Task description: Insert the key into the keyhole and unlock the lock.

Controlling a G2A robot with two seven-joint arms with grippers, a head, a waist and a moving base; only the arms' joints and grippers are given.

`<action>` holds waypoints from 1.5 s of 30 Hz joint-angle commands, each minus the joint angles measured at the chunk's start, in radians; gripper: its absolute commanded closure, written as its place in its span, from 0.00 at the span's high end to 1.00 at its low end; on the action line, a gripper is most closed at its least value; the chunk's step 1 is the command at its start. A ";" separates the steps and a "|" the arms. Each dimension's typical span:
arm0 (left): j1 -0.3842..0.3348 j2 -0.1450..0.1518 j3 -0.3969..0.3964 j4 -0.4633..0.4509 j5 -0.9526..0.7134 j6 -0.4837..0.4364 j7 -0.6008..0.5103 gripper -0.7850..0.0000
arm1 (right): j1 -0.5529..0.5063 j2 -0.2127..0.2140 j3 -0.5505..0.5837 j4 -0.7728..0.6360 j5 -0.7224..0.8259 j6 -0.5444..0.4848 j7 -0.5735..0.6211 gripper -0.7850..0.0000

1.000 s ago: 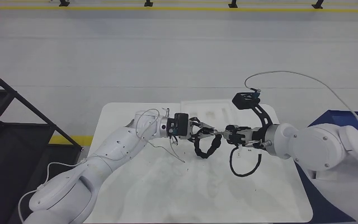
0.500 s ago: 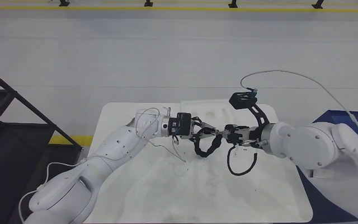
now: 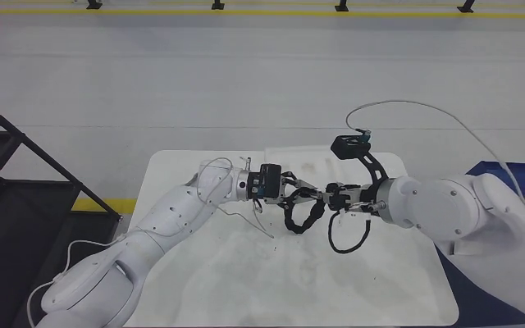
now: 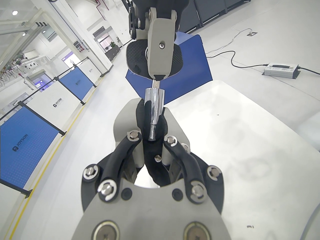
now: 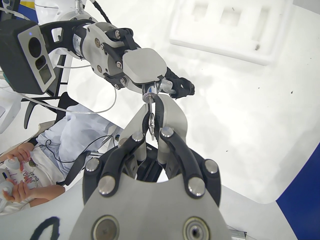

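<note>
Plainly the right gripper has its jaws pinched on the head of the key. The blade pokes out past the fingertips and meets the round keyhole in the end of the lock. Opposite it, the left gripper has its jaws clamped on the shiny barrel of that lock and holds it end-on toward the key, with the lock's black cable drooping in a loop beneath. From above, the two grippers meet nose to nose in the air over the middle of the white table, off its surface. A white foam tray with cut-out pockets lies on the table beyond them. From the left wrist, only a short stub of blade shows between the right fingertips and the barrel's mouth, so the key seems at least partly in, though how deep cannot be told. I judge the step in hand to be the insertion itself, nearly or just finished. The next move calls for pushing the key home along the barrel's line. The right wrist must then twist about that same line while the left grip resists the turn. Any slant would likely bind the blade or let the barrel slip.
</note>
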 commanded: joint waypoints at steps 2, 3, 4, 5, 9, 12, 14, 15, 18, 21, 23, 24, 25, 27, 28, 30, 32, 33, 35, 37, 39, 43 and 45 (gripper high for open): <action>0.004 0.000 -0.004 0.003 -0.010 -0.019 -0.007 0.00 | 0.015 0.000 -0.006 0.007 0.018 -0.003 0.003 1.00; 0.005 0.000 -0.006 0.003 -0.014 -0.028 -0.010 0.00 | 0.019 0.000 -0.007 0.010 0.022 -0.004 0.004 1.00; 0.006 0.000 -0.007 0.004 -0.019 -0.036 -0.013 0.00 | 0.023 0.000 -0.007 0.013 0.030 -0.007 0.007 1.00; 0.007 0.000 -0.008 0.005 -0.023 -0.045 -0.016 0.00 | 0.027 0.000 -0.006 0.015 0.033 -0.008 0.008 1.00; 0.007 0.002 -0.018 0.008 -0.060 -0.110 -0.046 0.00 | 0.038 0.001 0.002 0.014 0.023 -0.093 0.022 1.00; 0.007 0.011 -0.033 -0.012 -0.109 -0.164 -0.100 0.00 | 0.038 0.008 0.004 0.016 -0.035 -0.197 0.053 1.00; 0.010 0.021 -0.045 -0.032 -0.147 -0.206 -0.142 0.00 | 0.033 0.012 0.011 0.003 -0.055 -0.240 0.069 1.00; 0.011 0.027 -0.050 -0.046 -0.164 -0.230 -0.165 0.00 | 0.028 0.015 0.015 -0.003 -0.065 -0.261 0.077 1.00; 0.014 0.046 -0.036 -0.074 -0.211 -0.252 -0.190 0.00 | 0.015 0.023 0.029 -0.015 -0.087 -0.317 0.110 1.00; -0.006 0.069 0.005 -0.076 -0.234 -0.252 -0.211 0.00 | -0.001 0.030 0.044 -0.026 -0.100 -0.377 0.136 1.00; -0.025 0.085 0.039 -0.076 -0.274 -0.252 -0.233 0.00 | -0.013 0.033 0.059 -0.029 -0.069 -0.449 0.135 1.00; -0.035 0.093 0.055 -0.075 -0.302 -0.252 -0.245 0.00 | -0.023 0.034 0.070 -0.020 -0.027 -0.497 0.130 1.00; -0.046 0.101 0.071 -0.077 -0.331 -0.252 -0.257 0.00 | -0.023 0.034 0.070 -0.020 -0.027 -0.497 0.130 1.00; -0.068 0.118 0.100 -0.084 -0.393 -0.252 -0.282 0.00 | -0.023 0.034 0.070 -0.020 -0.027 -0.497 0.130 1.00; -0.079 0.127 0.113 -0.090 -0.422 -0.252 -0.296 0.00 | -0.023 0.034 0.070 -0.020 -0.027 -0.497 0.130 1.00; -0.099 0.142 0.139 -0.106 -0.479 -0.252 -0.327 0.00 | -0.023 0.034 0.070 -0.020 -0.027 -0.497 0.130 1.00; -0.119 0.157 0.163 -0.125 -0.530 -0.252 -0.361 0.00 | -0.023 0.034 0.070 -0.020 -0.027 -0.497 0.130 1.00; -0.129 0.164 0.174 -0.135 -0.553 -0.252 -0.382 0.00 | -0.023 0.034 0.070 -0.020 -0.027 -0.497 0.130 1.00; -0.150 0.176 0.196 -0.151 -0.597 -0.252 -0.426 0.00 | -0.023 0.034 0.070 -0.020 -0.027 -0.497 0.130 1.00; -0.167 0.186 0.215 -0.165 -0.642 -0.252 -0.472 0.00 | -0.029 0.034 0.072 -0.018 -0.026 -0.503 0.110 1.00; -0.180 0.194 0.236 -0.179 -0.687 -0.252 -0.514 0.00 | -0.049 0.034 0.069 -0.002 -0.019 -0.544 0.095 1.00; -0.204 0.203 0.282 -0.196 -0.770 -0.252 -0.594 0.00 | -0.045 0.032 0.058 0.011 -0.051 -0.711 0.097 1.00; -0.214 0.206 0.301 -0.201 -0.806 -0.252 -0.622 0.00 | -0.037 0.031 0.051 0.031 -0.097 -0.790 0.096 1.00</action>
